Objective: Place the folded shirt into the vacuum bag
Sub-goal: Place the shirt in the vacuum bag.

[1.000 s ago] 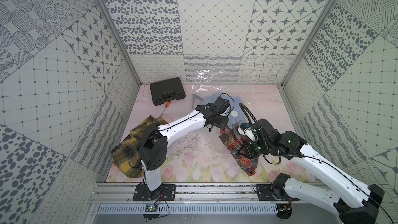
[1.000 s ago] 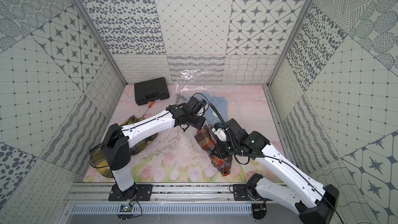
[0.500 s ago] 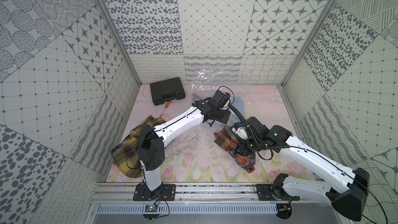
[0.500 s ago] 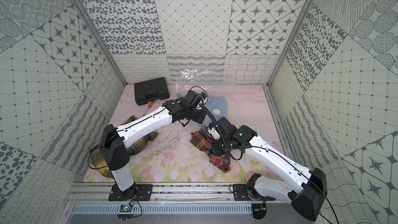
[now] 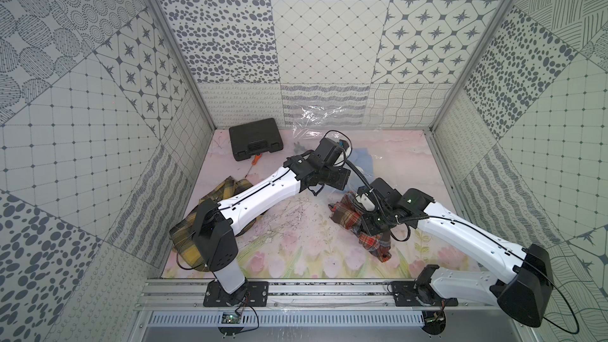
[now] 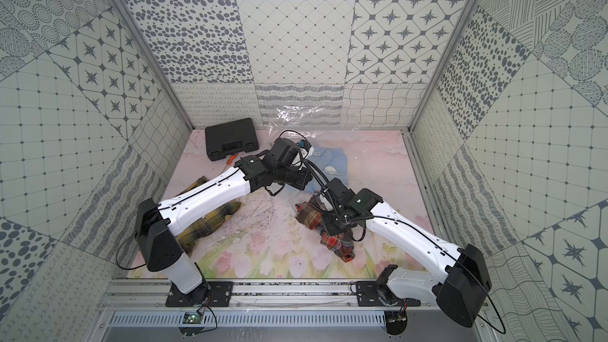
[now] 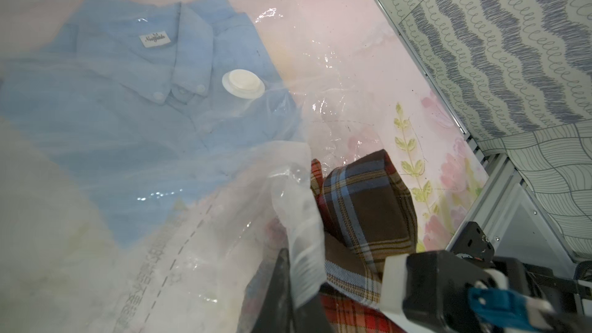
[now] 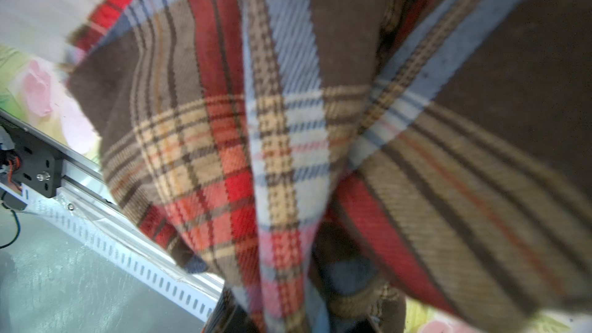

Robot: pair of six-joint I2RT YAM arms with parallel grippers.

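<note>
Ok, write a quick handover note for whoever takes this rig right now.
Left tool: shut on the vacuum bag edge, lifting its mouth.
Right tool: shut on the red plaid shirt, bunched, right beside that mouth, not yet inside.
Done: a blue shirt lies inside the bag.
Left to do: slide the plaid shirt in, then release.

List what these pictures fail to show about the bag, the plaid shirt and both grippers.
- Right gripper fingertips: buried in the plaid shirt in both top views; fabric fills the right wrist view.
- Vacuum bag mouth: the left gripper and bunched plastic cover it in the left wrist view.
- Bag print: too blurred to read, left wrist view.
- Yellow plaid cloth: partly under the left arm in both top views.
</note>
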